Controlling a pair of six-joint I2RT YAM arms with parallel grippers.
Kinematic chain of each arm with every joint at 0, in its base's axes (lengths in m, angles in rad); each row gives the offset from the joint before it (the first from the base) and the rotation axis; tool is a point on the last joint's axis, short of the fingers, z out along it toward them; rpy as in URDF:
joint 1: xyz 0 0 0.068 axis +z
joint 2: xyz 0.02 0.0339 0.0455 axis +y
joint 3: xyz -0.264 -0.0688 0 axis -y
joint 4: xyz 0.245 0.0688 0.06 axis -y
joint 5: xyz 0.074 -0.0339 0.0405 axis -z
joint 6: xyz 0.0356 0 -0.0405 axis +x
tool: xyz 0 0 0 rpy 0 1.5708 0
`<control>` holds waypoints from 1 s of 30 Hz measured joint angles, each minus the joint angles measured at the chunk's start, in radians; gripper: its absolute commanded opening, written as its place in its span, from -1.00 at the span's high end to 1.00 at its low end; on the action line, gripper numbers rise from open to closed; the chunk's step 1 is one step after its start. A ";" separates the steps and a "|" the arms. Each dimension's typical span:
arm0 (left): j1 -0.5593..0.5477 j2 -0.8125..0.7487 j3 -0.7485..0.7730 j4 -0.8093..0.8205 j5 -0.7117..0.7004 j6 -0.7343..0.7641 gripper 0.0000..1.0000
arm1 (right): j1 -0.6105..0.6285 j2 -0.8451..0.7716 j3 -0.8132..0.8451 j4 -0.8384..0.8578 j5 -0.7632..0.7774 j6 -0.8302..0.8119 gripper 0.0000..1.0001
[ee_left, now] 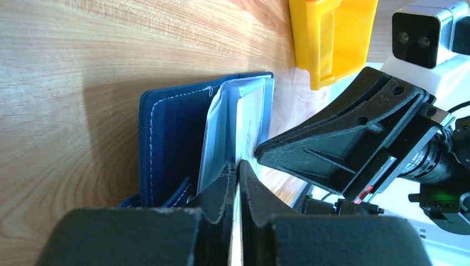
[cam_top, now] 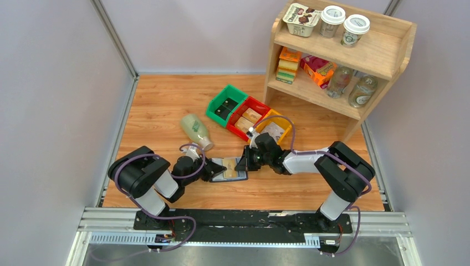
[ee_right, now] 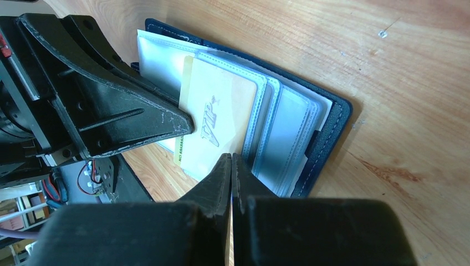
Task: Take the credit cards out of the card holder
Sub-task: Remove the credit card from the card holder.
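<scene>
None of the credit cards [ee_right: 216,119] lies free on the table [cam_top: 161,105] yet, so I judge the task barely begun. The card holder [cam_top: 228,169] lies open and flat near the table's near edge, between the two arms, with its pale sleeves [ee_right: 288,127] fanned upward. One cream card [cam_top: 231,173] marked VIP sits on top and seems to stick partly out of its sleeve towards the left. The left gripper [ee_left: 237,172] meets that card's left edge with its fingers pressed almost together, and a thin pale strip shows between them, but it looks to be pressing on top of the cream card, not pinching it. The right gripper [ee_right: 231,160] is pressed together on nothing, its tip resting against the sleeves as if to pin the holder down. How many more cards the other sleeves hold I cannot tell. What seems left is to draw this card fully out and then empty the rest. Room is tight at the holder, where the two fingertips nearly touch. To the left and along the near edge the wood is open. A bottle [cam_top: 197,130] lies just far-left of the holder, and the green bin [cam_top: 226,105], red bin [cam_top: 249,116] and yellow bin [cam_top: 275,130] stand close on the far right.
</scene>
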 measured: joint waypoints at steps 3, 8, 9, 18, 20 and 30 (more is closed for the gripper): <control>0.002 -0.006 0.000 -0.009 0.001 0.003 0.66 | 0.000 0.003 0.002 0.000 -0.002 0.000 1.00; 0.011 -0.034 0.000 -0.023 0.003 0.011 0.61 | -0.001 0.005 0.003 0.000 -0.005 0.000 1.00; 0.012 -0.041 -0.001 -0.026 0.003 0.011 0.70 | -0.001 0.005 0.003 0.000 -0.005 0.000 0.99; 0.019 -0.127 -0.001 -0.115 0.007 0.039 1.00 | -0.005 0.007 0.004 0.000 -0.012 0.000 1.00; 0.023 -0.163 -0.002 -0.154 0.006 0.050 1.00 | -0.007 0.008 0.005 0.000 -0.015 0.000 0.99; 0.037 -0.539 -0.002 -0.585 -0.035 0.166 0.99 | -0.009 0.019 0.014 0.000 -0.023 0.000 0.99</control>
